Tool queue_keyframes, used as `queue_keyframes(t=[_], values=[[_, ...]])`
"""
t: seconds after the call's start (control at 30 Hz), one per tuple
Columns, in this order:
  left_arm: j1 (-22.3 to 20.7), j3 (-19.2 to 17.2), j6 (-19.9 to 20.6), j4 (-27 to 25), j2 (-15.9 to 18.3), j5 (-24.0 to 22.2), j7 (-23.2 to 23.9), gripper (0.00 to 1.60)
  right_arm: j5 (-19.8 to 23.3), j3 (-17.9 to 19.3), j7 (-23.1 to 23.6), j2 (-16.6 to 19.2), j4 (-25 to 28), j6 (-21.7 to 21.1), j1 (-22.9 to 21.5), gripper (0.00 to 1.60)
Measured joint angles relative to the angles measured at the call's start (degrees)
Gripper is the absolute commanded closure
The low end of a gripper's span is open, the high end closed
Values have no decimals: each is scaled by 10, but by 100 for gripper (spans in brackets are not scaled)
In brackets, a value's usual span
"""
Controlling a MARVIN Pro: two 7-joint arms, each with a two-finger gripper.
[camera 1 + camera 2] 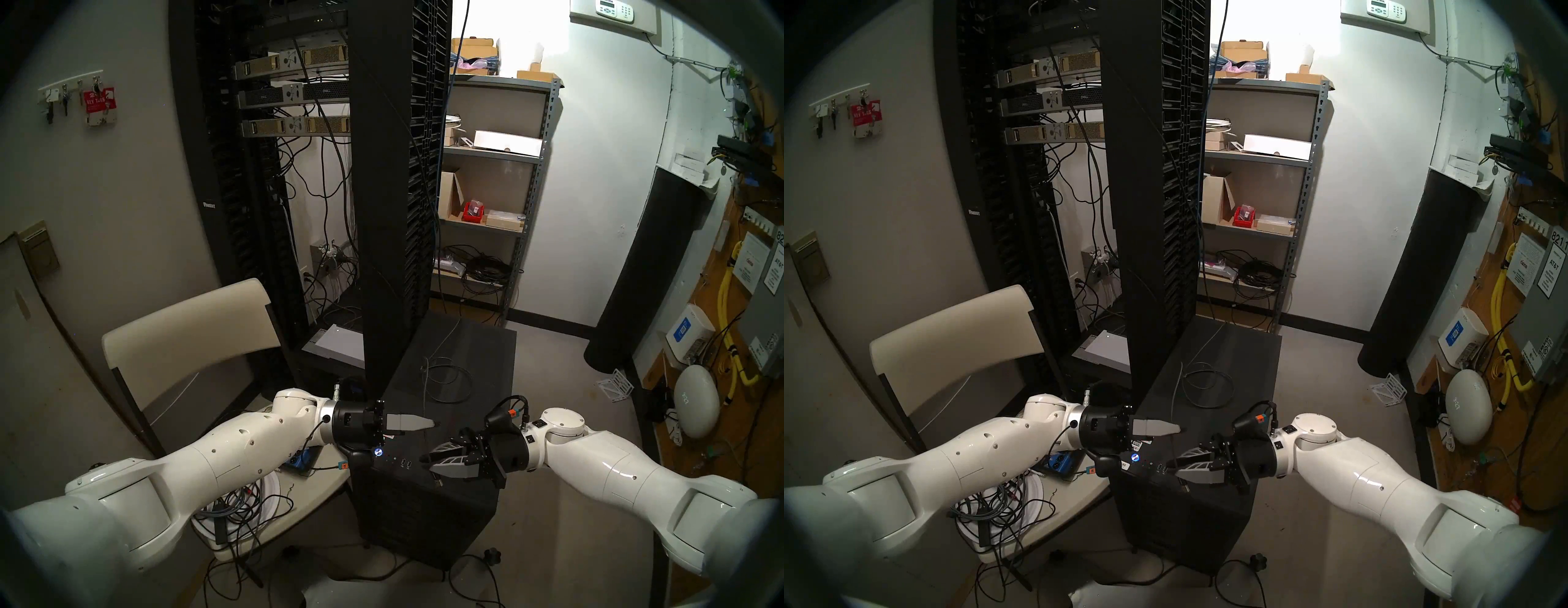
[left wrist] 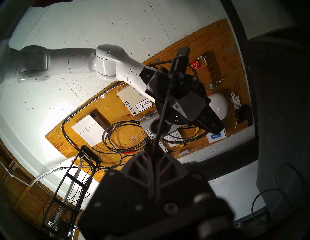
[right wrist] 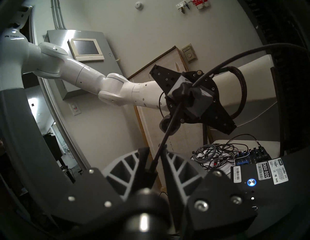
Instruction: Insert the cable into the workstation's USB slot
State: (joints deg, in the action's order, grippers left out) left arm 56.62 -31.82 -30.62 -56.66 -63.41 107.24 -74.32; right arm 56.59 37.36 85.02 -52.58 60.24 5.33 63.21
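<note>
Closest in, the right gripper point(image 3: 156, 150) is pointing level toward the left one, with its two fingers sitting either side of the cable point(image 3: 169, 124) just above the USB plug point(image 2: 179, 65). There's a narrow gap between them with the cord and the plug body in it, and I honestly cannot tell whether they're actually pinching or just flanking it.

The plug is sticking out from the cord with its long axis tilted only partly downward and the metal end pointing toward me. It's hovering over the front edge of the workstation point(image 1: 466, 361) top, just right of the USB slots point(image 1: 405, 463) (the blue-lit button point(image 1: 379, 452) is glowing a bit further left on that same edge).

A little above that, the left gripper point(image 1: 432, 423) is pointing right, with its fingers pressed together on the thin grey cord.

Behind it the cord is running straight back, then lying in loose loops on the middle of the workstation's top and trailing off toward the back edge.

Past that, the tall black server rack point(image 1: 394, 170) is standing right against the workstation's left back corner.
</note>
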Motion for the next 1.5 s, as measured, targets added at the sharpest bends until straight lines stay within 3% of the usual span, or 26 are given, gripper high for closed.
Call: queue_keyframes(t=[0.03,0.1,0.13,0.17,0.2,0.23,0.3,0.33,0.87,1.33,1.5], values=[[0,0,0,0,0,0,0,160,2,-3,0,0,0,0,-2,160],[-1,1,1,1,-1,1,-1,160,6,-12,0,2,-2,1,-7,160],[-1,1,1,1,-1,1,-1,132,8,-15,0,2,-3,1,-8,160],[-1,1,1,1,-1,1,-1,122,10,-18,0,2,-3,3,-11,160],[-1,1,1,1,-1,1,-1,97,12,-22,0,2,-4,4,-13,160],[-1,1,1,1,-1,1,-1,86,13,-24,0,3,-5,5,-14,160],[0,0,-2,0,-1,-2,1,4,15,-29,0,3,-6,9,-18,160],[0,-1,-4,0,-2,-3,2,0,15,-30,0,3,-7,11,-19,160],[45,-30,-80,-15,17,-70,79,0,19,-1,-5,6,-4,58,-24,160],[148,-55,-221,-48,39,-258,221,0,17,16,-41,13,3,90,-19,160],[179,-64,-236,-70,38,-321,238,0,13,17,-51,11,8,101,-17,160]])
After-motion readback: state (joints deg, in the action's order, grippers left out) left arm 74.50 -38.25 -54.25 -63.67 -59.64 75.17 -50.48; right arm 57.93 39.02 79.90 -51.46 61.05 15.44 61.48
